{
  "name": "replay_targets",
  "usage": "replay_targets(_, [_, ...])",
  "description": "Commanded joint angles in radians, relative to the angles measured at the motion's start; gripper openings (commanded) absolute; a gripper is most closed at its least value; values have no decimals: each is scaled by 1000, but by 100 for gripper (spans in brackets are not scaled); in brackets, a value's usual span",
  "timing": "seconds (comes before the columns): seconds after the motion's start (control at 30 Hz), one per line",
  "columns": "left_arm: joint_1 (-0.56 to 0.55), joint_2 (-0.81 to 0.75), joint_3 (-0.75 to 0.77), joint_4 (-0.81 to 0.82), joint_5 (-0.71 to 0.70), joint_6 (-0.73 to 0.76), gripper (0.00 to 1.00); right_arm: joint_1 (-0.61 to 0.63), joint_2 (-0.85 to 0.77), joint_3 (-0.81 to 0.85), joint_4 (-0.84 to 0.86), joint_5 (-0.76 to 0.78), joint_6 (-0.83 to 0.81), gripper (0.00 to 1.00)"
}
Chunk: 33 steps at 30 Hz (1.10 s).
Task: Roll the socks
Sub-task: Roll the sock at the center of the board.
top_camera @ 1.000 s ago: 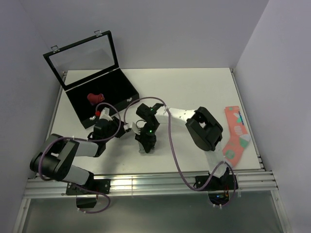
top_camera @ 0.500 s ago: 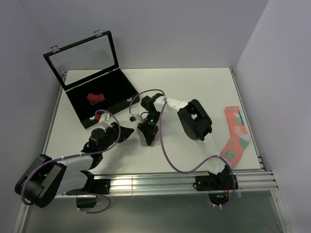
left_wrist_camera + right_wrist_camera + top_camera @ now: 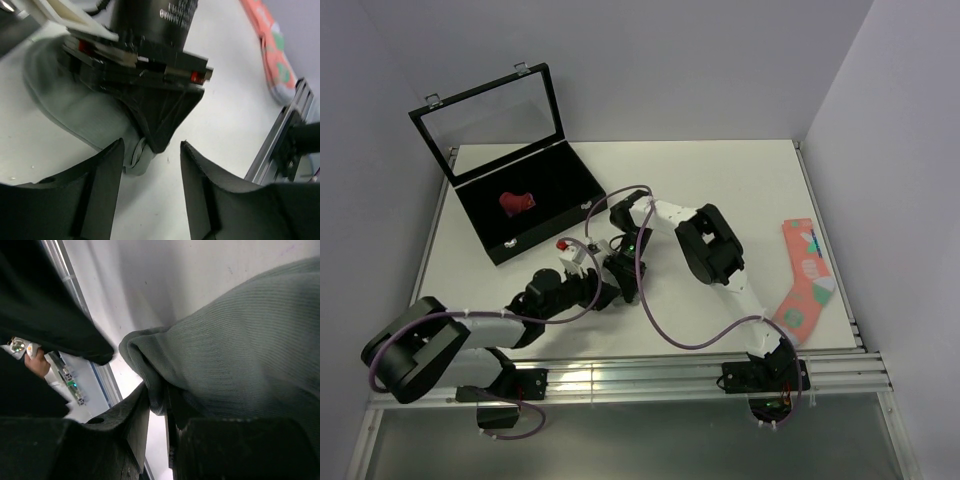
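**Grey sock mid-counter, rolling barely begun; red sock set apart.**
Top view: red sock lies in the black case, and both arms meet over the grey one. Left wrist view: left gripper spread, empty, facing the sock's edge. Right wrist view: right gripper pinching a fold of grey fabric. Judged step: starting the roll. Next, the left gripper likely needs to close on that edge.
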Motion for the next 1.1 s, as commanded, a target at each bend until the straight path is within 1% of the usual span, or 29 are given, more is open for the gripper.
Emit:
replay_targets(0.0, [-13, 56, 47, 60, 80, 84, 55, -7, 16, -1, -110, 27, -56, 25])
replay_targets(0.2, [-13, 42, 58, 5, 29, 154, 57, -10, -10, -33, -95, 39, -74, 25])
replay_targets(0.43, [-24, 103, 95, 17, 55, 197, 56, -15, -12, -39, -96, 32, -85, 25])
replay_targets(0.53, [-30, 123, 107, 13, 87, 199, 55, -16, -12, -41, -95, 30, -84, 25])
replay_targets(0.63, [-38, 140, 90, 43, 98, 188, 53, -18, -16, -36, -90, 29, -79, 25])
replay_targets(0.9, [-41, 205, 64, 124, 104, 167, 52, -19, -13, -36, -89, 27, -82, 25])
replay_targets(1.07, [-41, 214, 55, 143, 115, 161, 52, -21, -9, -30, -87, 30, -76, 25])
